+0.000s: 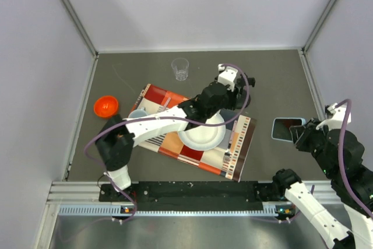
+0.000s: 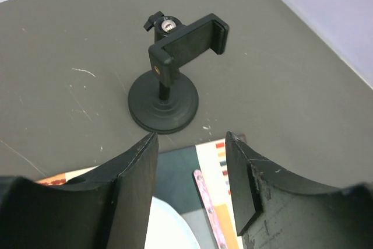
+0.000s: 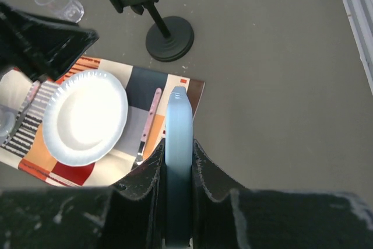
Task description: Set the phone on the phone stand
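Observation:
The phone (image 3: 178,126) shows edge-on in the right wrist view, its light blue rim upright between the fingers of my right gripper (image 3: 178,144), which is shut on it. From above, the phone (image 1: 287,128) is at the right of the table, its black screen facing up, with my right gripper (image 1: 299,133) on its right end. The black phone stand (image 2: 165,100) stands upright on the grey table, its clamp head (image 2: 187,44) empty. My left gripper (image 2: 191,143) is open and empty, just short of the stand's base. The stand (image 3: 168,36) is beyond the placemat's far corner.
A patterned placemat (image 1: 240,150) holds a white plate (image 1: 201,133) and a pink-handled knife (image 3: 149,122). A clear plastic cup (image 1: 180,69) stands at the back. An orange bowl (image 1: 106,107) and a small blue cup (image 1: 137,114) sit at the left.

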### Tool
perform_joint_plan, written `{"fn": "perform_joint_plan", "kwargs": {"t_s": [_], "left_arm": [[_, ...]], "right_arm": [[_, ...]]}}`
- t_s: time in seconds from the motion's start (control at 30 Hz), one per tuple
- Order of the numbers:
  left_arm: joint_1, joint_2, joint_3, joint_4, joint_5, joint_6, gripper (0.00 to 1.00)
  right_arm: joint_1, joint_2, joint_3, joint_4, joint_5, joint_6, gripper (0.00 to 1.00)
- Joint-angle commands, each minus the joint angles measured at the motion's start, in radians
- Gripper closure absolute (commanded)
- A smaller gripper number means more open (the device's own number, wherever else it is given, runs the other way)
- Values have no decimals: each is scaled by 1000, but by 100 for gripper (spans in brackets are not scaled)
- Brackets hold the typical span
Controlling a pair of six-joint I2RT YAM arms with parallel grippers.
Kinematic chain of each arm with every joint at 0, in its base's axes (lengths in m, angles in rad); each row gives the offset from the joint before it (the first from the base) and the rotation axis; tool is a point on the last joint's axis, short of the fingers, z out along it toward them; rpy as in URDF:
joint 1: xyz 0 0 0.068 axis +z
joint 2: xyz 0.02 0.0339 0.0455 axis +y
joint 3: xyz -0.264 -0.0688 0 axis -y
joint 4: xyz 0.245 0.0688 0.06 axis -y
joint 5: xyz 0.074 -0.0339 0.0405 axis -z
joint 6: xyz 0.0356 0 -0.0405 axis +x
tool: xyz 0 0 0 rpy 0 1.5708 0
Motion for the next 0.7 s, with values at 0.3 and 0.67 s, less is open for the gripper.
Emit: {"fn": "perform_joint_plan", "kwargs": {"t_s": [0.3, 0.67], "left_arm": [[-2, 224, 238, 104, -131, 68, 60], [13, 302, 334, 68, -130, 91, 67]], "right_arm": [[10, -30, 49, 25, -110, 6, 100], [9, -36, 32, 30, -108, -1, 100]]}}
